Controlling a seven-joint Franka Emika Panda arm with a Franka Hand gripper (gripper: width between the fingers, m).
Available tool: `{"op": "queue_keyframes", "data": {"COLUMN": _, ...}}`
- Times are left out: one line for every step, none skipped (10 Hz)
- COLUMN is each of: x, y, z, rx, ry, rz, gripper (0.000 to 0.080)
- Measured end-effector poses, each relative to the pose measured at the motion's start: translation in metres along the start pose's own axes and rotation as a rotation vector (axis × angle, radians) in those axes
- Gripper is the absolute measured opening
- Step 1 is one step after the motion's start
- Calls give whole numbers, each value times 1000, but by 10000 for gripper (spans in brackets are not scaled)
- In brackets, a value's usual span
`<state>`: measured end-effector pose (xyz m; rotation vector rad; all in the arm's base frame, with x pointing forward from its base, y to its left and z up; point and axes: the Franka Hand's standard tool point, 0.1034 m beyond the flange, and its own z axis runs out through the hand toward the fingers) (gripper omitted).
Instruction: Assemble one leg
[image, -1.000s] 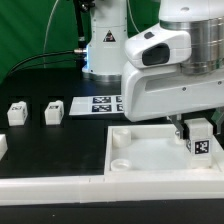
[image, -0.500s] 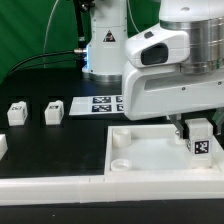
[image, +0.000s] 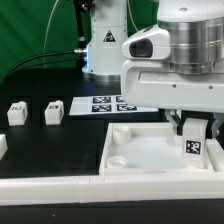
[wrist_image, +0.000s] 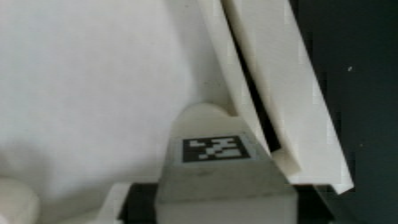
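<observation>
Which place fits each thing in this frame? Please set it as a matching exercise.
Things:
1. leg in the tool
2. marker board
3. two loose legs
4. tray-like piece

Places:
A. exterior view's left, on the black table
B. front, under the arm
C. at the tray's right side
D. behind the tray, flat

Pairs: 1-C, 2-D, 3-A, 4-B

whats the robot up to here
The Panda arm's gripper holds one leg, a small white post with a marker tag, upright over the exterior view's right side of the large white tray-like piece, near its rim. Two more legs stand loose on the black table at the exterior view's left, with the marker board to the right of them. Whether the held leg sits in a socket yet cannot be told.
</observation>
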<state>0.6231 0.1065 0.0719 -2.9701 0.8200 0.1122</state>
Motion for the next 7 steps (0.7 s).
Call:
{"op": "queue_keyframes", "data": {"x": 2, "y": 4, "z": 0, "rx": -8, "ry": 4, "rz": 59, "gripper": 295}}
{"op": "queue_keyframes", "data": {"x": 3, "y": 7, "z": -1, "rx": -14, "ry": 7, "rz": 122, "gripper": 301}}
{"op": "queue_keyframes", "data": {"x": 6, "y": 13, "z": -2, "rx": -27, "ry": 13, "rz": 236, "gripper": 308}}
{"op": "queue_keyframes", "data": {"x": 7, "y": 15, "z": -2, "rx": -34, "ry": 19, "rz": 244, "gripper": 308}}
{"op": "queue_keyframes", "data": {"x": 7, "y": 15, "z": -2, "rx": -35, "ry": 19, "rz": 229, "gripper": 310}}
{"op": "queue_keyframes", "data": {"x": 7, "y": 15, "z": -1, "rx": -35, "ry": 18, "rz": 230, "gripper": 310}}
{"op": "queue_keyframes", "data": {"x": 6, "y": 15, "z": -1, "rx": -34, "ry": 18, "rz": 230, "gripper": 486}}
